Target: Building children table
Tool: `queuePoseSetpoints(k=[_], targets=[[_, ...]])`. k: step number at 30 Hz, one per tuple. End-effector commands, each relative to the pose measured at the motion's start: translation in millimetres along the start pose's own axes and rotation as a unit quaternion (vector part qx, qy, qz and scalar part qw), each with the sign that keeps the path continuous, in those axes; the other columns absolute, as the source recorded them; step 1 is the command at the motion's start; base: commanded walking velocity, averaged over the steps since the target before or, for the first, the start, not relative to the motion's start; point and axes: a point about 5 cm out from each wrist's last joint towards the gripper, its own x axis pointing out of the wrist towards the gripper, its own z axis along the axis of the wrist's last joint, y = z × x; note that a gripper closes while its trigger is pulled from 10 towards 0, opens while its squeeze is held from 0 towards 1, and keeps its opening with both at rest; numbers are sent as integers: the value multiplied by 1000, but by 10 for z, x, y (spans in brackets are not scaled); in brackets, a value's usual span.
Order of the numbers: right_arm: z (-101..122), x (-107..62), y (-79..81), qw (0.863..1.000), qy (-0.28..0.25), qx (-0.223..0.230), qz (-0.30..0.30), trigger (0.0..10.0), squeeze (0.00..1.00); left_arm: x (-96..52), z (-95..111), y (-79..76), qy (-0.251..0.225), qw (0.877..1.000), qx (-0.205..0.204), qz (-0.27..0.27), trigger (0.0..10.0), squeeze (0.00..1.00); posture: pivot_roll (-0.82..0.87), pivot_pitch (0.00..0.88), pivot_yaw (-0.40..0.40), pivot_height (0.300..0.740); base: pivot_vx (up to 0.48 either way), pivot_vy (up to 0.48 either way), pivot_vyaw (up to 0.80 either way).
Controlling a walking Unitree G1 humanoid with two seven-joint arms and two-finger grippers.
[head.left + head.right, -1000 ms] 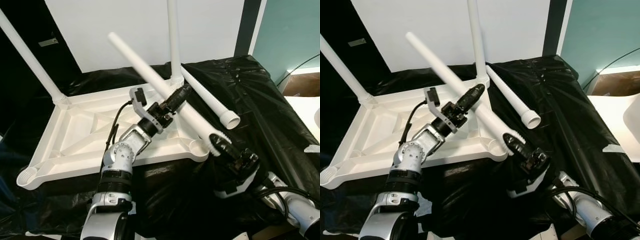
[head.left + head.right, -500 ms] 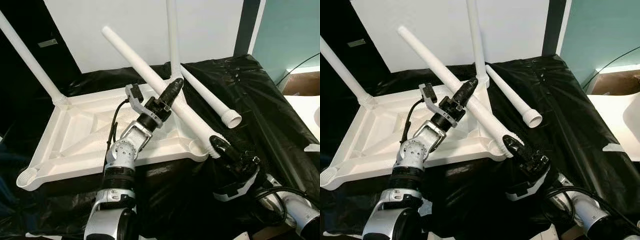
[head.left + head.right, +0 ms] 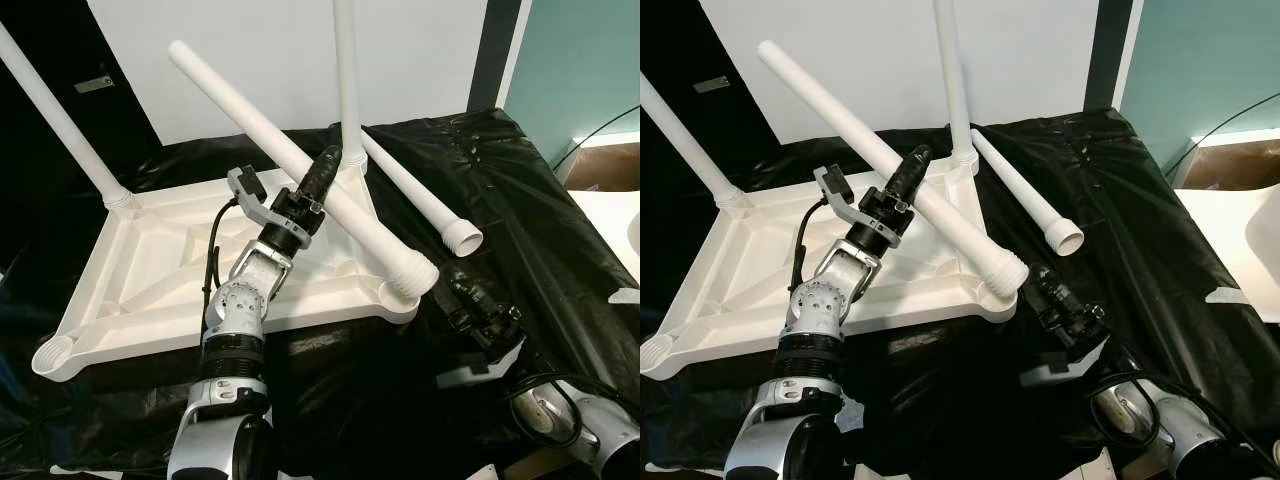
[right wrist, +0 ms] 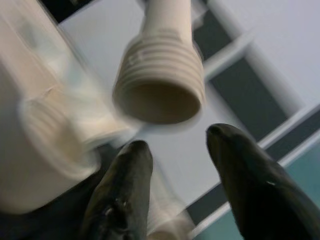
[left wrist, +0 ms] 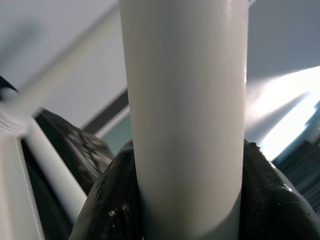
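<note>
The white table top (image 3: 150, 280) lies upside down on black sheeting, with one leg (image 3: 60, 125) standing at its far left corner and another (image 3: 347, 80) at its far right. My left gripper (image 3: 322, 172) is shut on a third leg (image 3: 250, 115) at mid-length, holding it tilted. That leg's threaded end (image 3: 416, 272) is at the near right corner socket (image 3: 398, 302); whether they touch I cannot tell. My right gripper (image 3: 462, 292) is open just right of that corner, with the threaded end (image 4: 160, 75) beyond its fingertips (image 4: 125, 190). A fourth leg (image 3: 420, 200) lies loose on the sheeting.
Black plastic sheeting (image 3: 540, 220) covers the work surface and hangs over its edges. A white panel (image 3: 250, 40) stands behind, with a teal wall (image 3: 590, 60) at the right. The near left corner socket (image 3: 52, 357) holds no leg. A white surface (image 3: 610, 225) lies at far right.
My right gripper has let go of the leg's threaded end and drawn back. My left gripper has swung the leg's upper end up and to the left.
</note>
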Motion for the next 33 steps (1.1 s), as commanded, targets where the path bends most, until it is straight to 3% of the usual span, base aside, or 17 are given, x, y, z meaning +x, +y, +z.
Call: queuePoseSetpoints(k=[1, 3, 4, 5, 8, 10, 12, 13, 14, 16, 17, 18, 21, 25, 29, 33], targets=[[3, -81, 61, 989, 64, 128, 25, 10000, 0, 63, 51, -76, 2, 996, 87, -12, 0, 0, -105, 0, 123, 740, 0, 0, 0], [3, -81, 61, 989, 64, 128, 25, 10000, 0, 63, 51, -76, 2, 996, 87, -12, 0, 0, -105, 0, 123, 740, 0, 0, 0], [8, -90, 58, 982, 81, 166, 29, 10000, 0, 74, 43, -105, 10, 992, 122, -20, 0, 0, -108, 0, 124, 740, 0, 0, 0], [8, -90, 58, 982, 81, 166, 29, 10000, 0, 74, 43, -105, 10, 992, 122, -20, 0, 0, -108, 0, 124, 740, 0, 0, 0], [91, -56, 21, 950, 94, 290, 68, 10000, 0, 122, 6, -185, 38, 967, 252, -30, 0, 0, -114, 0, 127, 740, 0, 0, 0], [91, -56, 21, 950, 94, 290, 68, 10000, 0, 122, 6, -185, 38, 967, 252, -30, 0, 0, -114, 0, 127, 740, 0, 0, 0], [160, 78, -72, 934, 79, 338, 79, 10000, 0, 163, -19, -257, 46, 950, 306, -36, 0, 0, -114, 0, 127, 740, 0, 0, 0], [223, 287, -225, 926, 60, 367, 64, 10000, 0, 180, -23, -300, 45, 945, 320, -42, 0, 0, -114, 0, 127, 740, 0, 0, 0], [223, 287, -225, 926, 60, 367, 64, 10000, 0, 180, -23, -300, 45, 945, 320, -42, 0, 0, -114, 0, 127, 740, 0, 0, 0], [300, 496, -404, 915, 35, 399, 52, 10000, 0, 184, -33, -323, 45, 940, 336, -49, 0, 0, -115, 0, 127, 740, 0, 0, 0], [300, 496, -404, 915, 35, 399, 52, 10000, 0, 184, -33, -323, 45, 940, 336, -49, 0, 0, -115, 0, 127, 740, 0, 0, 0], [399, 687, -576, 901, 1, 431, 53, 10000, 0, 175, -52, -346, 46, 933, 353, -55, 0, 0, -115, 0, 127, 740, 0, 0, 0], [400, 919, -752, 903, -1, 427, 34, 10000, 0, 154, -54, -375, 46, 930, 360, -58, 0, 0, -106, 0, 118, 740, 0, 0, 0], [346, 997, -762, 907, 15, 419, 39, 10000, 0, 146, -53, -396, 42, 931, 357, -58, 0, 0, -104, 0, 115, 740, 0, 0, 0], [268, 1075, -633, 906, 47, 413, 83, 10000, 0, 129, -74, -435, 40, 932, 354, -61, 0, 0, -94, 0, 109, 740, 0, 0, 0], [261, 1064, -496, 894, 72, 423, 128, 10000, 0, 115, -99, -465, 40, 931, 357, -66, 0, 0, -72, 0, 94, 740, 0, 0, 0]])
